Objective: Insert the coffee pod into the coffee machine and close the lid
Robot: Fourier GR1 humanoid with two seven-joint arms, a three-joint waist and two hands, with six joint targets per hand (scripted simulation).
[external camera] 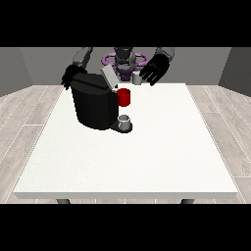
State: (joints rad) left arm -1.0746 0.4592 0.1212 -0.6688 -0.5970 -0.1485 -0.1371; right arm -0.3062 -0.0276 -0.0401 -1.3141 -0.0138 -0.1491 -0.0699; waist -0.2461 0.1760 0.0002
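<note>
One large white rectangular desk (147, 162) carries everything. On it stands one bulky black coffee machine (94, 105), likely heavy and rigid, its one pale grey lid (110, 76) tilted up and open; the lid should swing on its hinge, best pushed down at its free edge. One small grey cup (125, 122) sits on the machine's drip base. One red cylindrical piece (124, 97) juts at the machine's front. One small grey coffee pod (137, 77) is held in the air near the far edge, probably light, stiff and a bit slippery, best pinched round its sides. The hand at the view's right (153, 69) holds it at its fingers. The hand at the view's left (69, 75) is by the machine's back corner; its fingers can be seen hanging down.
</note>
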